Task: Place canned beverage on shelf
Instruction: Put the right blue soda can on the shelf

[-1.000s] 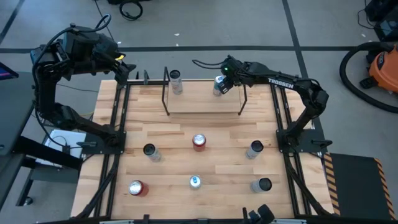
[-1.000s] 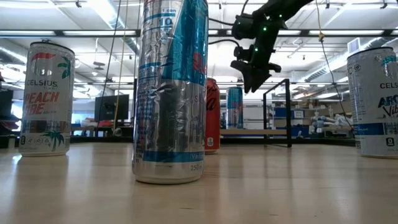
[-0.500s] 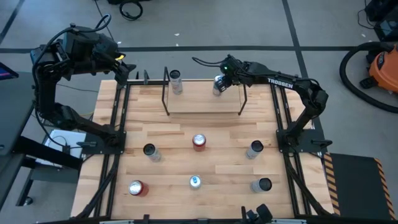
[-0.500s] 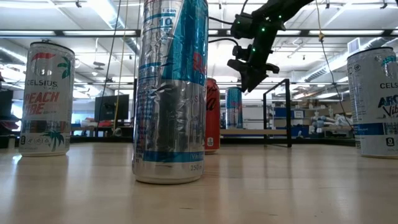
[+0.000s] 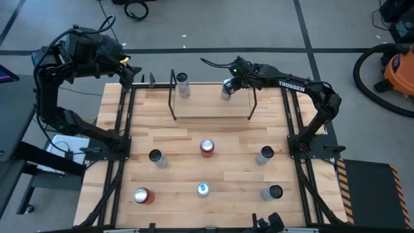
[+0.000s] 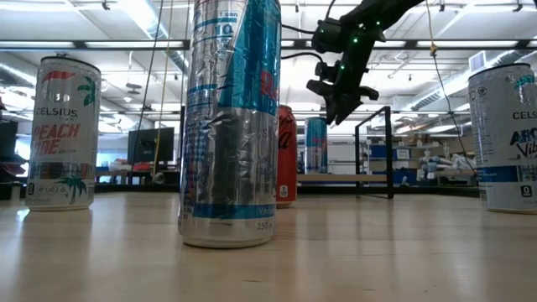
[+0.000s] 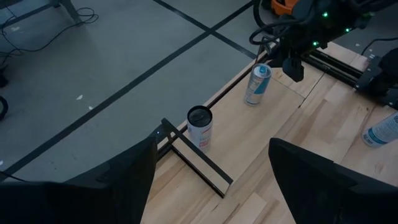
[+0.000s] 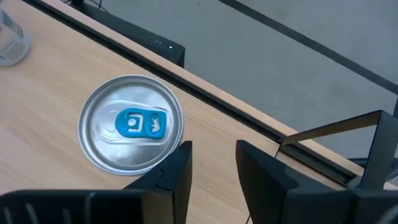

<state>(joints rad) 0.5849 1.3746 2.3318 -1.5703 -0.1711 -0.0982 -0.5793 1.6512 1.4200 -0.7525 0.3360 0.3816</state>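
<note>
The shelf (image 5: 210, 107) stands at the table's far edge. A silver canned beverage with a blue tab (image 5: 226, 88) (image 8: 130, 124) stands upright on its board near the right end. Another can (image 5: 183, 85) with a dark top stands at the left end. My right gripper (image 5: 233, 82) (image 6: 338, 116) hovers just above and beside the blue-tab can's top. Its fingers (image 8: 176, 167) are a narrow gap apart, nothing between them, and the can lies to one side of them. My left gripper (image 5: 123, 61) is open and waits raised beyond the table's far left corner.
Several more cans stand upright on the tabletop: a red one (image 5: 207, 147) mid-table, others at the left (image 5: 155, 157), right (image 5: 264, 155) and near edge (image 5: 203, 189). The shelf's black rod end frames (image 5: 253, 103) rise beside my right gripper.
My right gripper has rolled a little about its own pointing line and shifted slightly left above the blue-tab can, which has stayed upright on the shelf.
</note>
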